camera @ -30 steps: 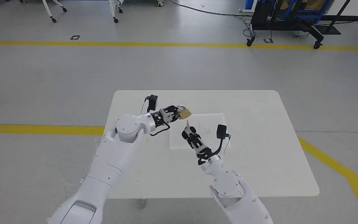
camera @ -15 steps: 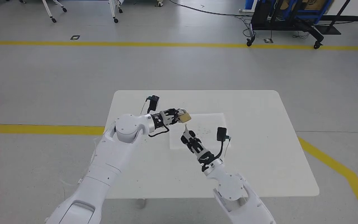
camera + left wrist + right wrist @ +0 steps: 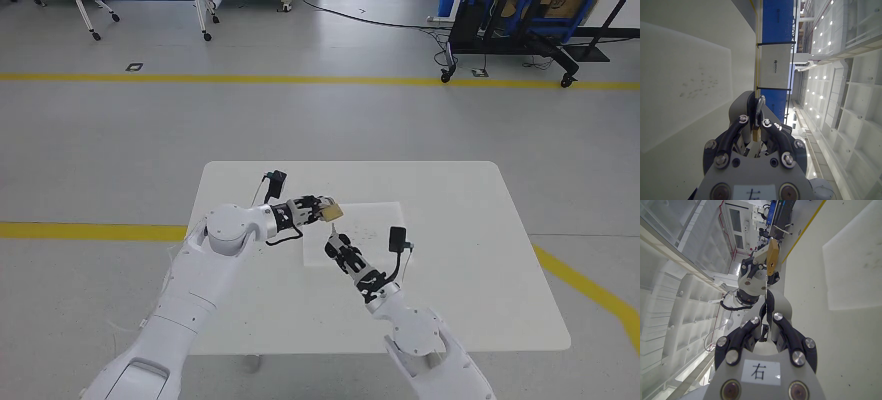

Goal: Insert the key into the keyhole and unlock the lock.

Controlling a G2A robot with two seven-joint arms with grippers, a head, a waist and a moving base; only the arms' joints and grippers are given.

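The right gripper is nearest, raised over the near left part of the white mat, its fingers pinched narrow on the key. The key's thin blade points away toward the lock. Compared with a second ago the gripper sits almost where it was, while its forearm has swung a little to the right and nearer.

Just beyond, the brass padlock is gripped by its shackle in the left gripper, held in the air with the keyhole facing the key. It has drifted slightly nearer and to the right, so the gap to the key has shrunk. The blade tip now lies just beside the lock's near end and short of the keyhole. Whether it touches cannot be told.

Both grippers hang over the mat's left edge. The table lies bare to the right and far side, and its edges are well away from either hand.
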